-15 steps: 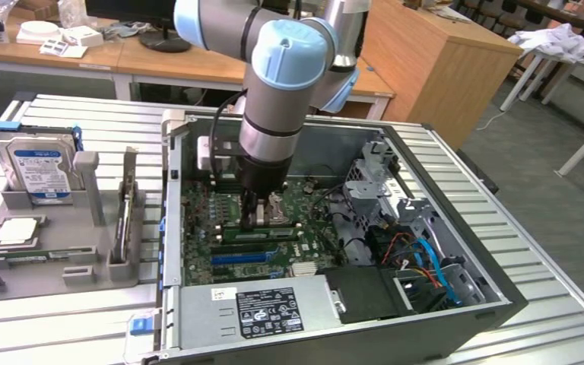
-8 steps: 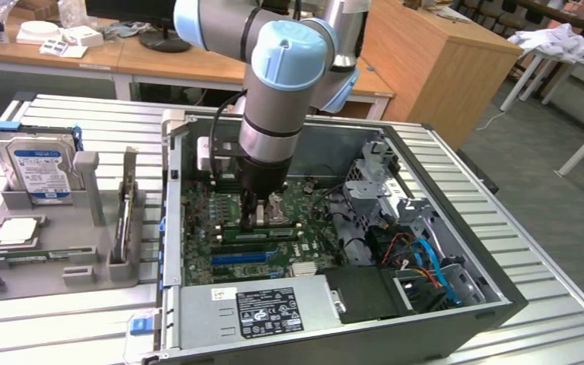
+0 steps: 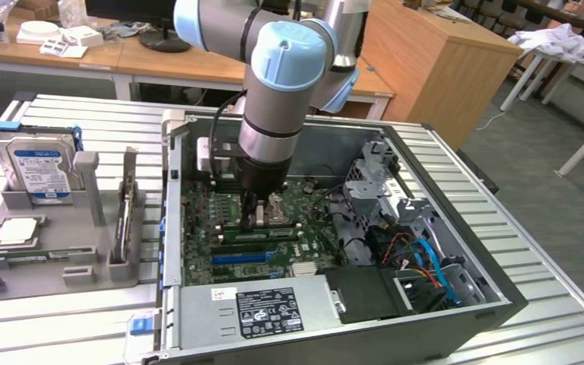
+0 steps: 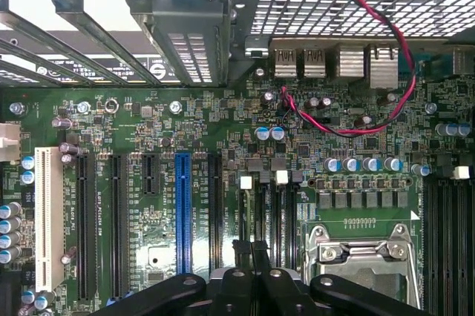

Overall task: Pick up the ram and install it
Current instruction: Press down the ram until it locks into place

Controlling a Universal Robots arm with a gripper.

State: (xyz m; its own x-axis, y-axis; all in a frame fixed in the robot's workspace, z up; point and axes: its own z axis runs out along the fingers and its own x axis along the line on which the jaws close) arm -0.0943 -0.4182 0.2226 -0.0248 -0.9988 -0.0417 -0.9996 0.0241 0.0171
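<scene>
My gripper [image 3: 261, 216] is down inside the open PC case, low over the green motherboard [image 3: 318, 199]. Seen from the wrist, its black fingers [image 4: 239, 271] are pressed together, shut, with nothing visible between them. They hang over the black memory slots with white clips [image 4: 280, 205], between the blue slot [image 4: 182, 212] and the CPU socket [image 4: 364, 253]. A thin green stick that looks like the ram [image 3: 36, 258] lies flat in the grey fixture at the exterior view's left, well apart from the gripper.
The grey fixture [image 3: 89, 228] also holds an upright hard drive [image 3: 36, 163] and a card standing on edge [image 3: 125, 209]. In the case are the power supply [image 3: 261, 308], coloured cables [image 3: 424, 262], a drive cage [image 3: 379, 171] and a red-black wire [image 4: 349, 127].
</scene>
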